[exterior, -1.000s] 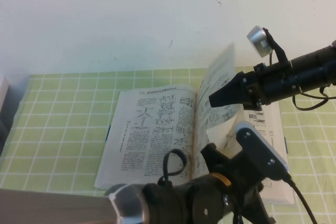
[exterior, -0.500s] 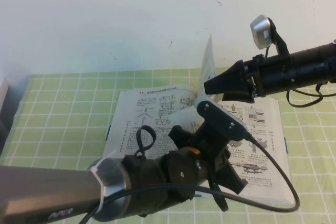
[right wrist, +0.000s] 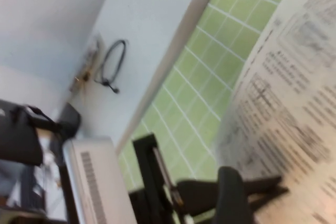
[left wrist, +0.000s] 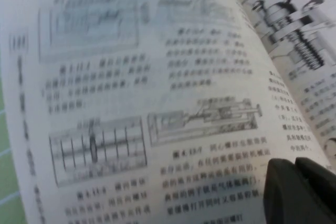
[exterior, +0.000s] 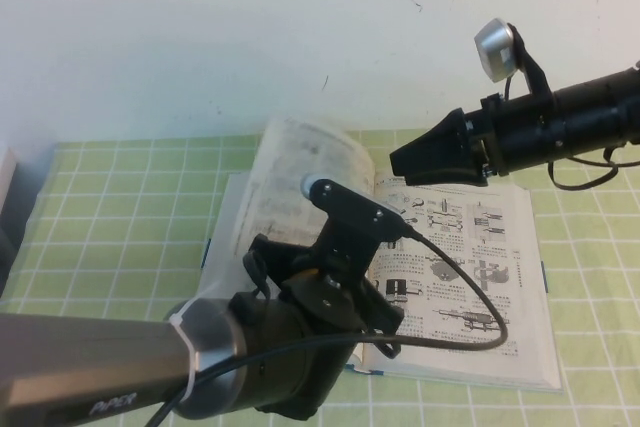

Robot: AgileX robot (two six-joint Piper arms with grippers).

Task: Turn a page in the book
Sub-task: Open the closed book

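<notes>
Right gripper [exterior: 400,165]: first, it hangs above the book's far edge near the spine, tip pointing toward the robot's left; fingers look pressed together, nothing between them, not touching the paper.
Left gripper [left wrist: 300,190]: low over the book's left half, close to the turned leaf; only dark finger ends show in the left wrist view, so how far open it is cannot be told, and whether it touches the paper cannot be told.
Left arm [exterior: 300,337]: big dark body in the near foreground of the high view, covers much of the book's left half.
Page [exterior: 300,162]: lifted leaf, curved over and leaning toward the left half, printed side up, not lying flat.
Book [exterior: 470,277]: open on the table, right-hand page flat with text and machine diagrams, blue cover edge showing at the near side.
Tablecloth [exterior: 110,227]: green with white grid, under the book.
Wall [exterior: 200,37]: plain pale, behind the table.
</notes>
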